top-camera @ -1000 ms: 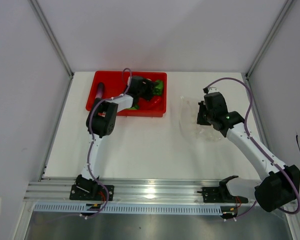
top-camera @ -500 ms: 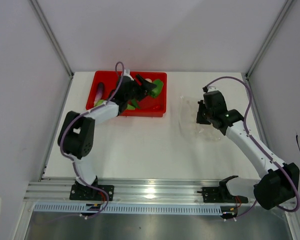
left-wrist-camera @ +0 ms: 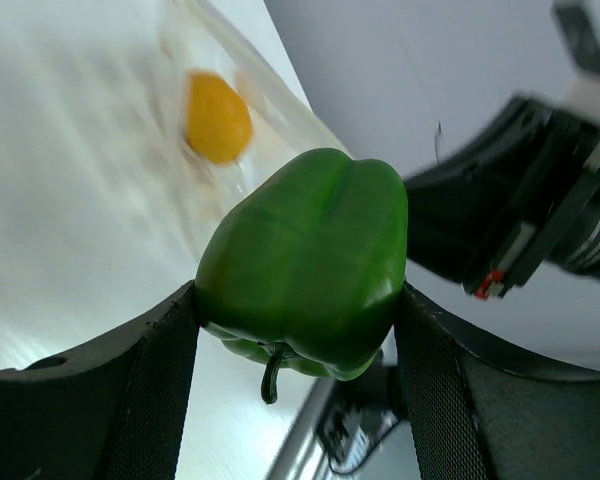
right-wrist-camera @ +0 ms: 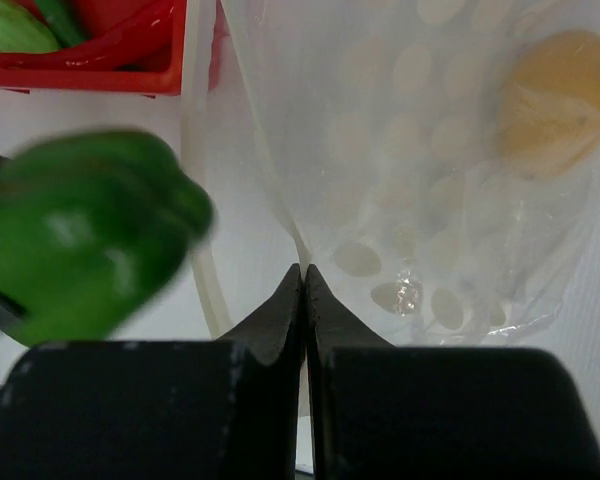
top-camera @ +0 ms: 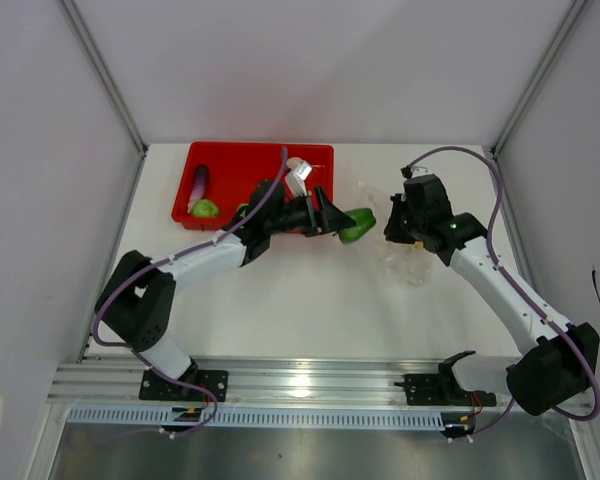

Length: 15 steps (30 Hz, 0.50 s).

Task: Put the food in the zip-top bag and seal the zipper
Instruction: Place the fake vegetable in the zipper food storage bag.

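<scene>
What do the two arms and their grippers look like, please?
Both the left arm and the right arm have slim white links and bulky black joint housings, with a purple cable looping along each. The left gripper and right gripper are matte black with flat, tapering fingers.

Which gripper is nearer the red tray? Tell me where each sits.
Left. The left gripper, shut on the green bell pepper, hangs just off the red tray's right edge; the right gripper, pinching the zip-top bag, is farther right.

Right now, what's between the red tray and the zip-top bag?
The green bell pepper, held in the left end effector, shows there in the top view.
</scene>
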Motion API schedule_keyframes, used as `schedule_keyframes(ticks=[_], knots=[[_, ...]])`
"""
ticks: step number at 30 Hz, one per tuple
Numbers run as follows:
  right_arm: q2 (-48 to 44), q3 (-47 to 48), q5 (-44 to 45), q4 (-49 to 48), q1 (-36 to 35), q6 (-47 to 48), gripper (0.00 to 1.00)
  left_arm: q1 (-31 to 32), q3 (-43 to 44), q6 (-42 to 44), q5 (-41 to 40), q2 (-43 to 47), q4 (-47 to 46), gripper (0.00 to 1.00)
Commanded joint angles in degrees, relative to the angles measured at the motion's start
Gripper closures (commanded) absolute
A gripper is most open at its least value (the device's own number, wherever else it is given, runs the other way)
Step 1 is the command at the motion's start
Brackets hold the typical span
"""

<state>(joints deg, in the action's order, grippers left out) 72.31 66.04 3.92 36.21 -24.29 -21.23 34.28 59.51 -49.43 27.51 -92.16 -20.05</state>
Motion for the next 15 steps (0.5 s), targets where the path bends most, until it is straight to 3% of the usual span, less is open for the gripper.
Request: schedule_keyframes(ticks=[1, 10, 15], knots=[[-0.1, 2.7, -0.8, -0.5, -1.3, -1.2, 1.00, 4.3, 1.8, 1.2, 3.6, -0.8, 2.8, 1.00], [-2.9, 2.3, 0.4, -0.3, -4.1, -2.5, 1.00, 7.3, 7.8, 1.7, -5.9, -5.2, 17.3, 0.99], [-3.9, 2.3, 0.5, -0.4, -4.6, -2.7, 1.00, 7.2, 10.4, -0.4, -7.6, -6.7, 20.8, 0.99]])
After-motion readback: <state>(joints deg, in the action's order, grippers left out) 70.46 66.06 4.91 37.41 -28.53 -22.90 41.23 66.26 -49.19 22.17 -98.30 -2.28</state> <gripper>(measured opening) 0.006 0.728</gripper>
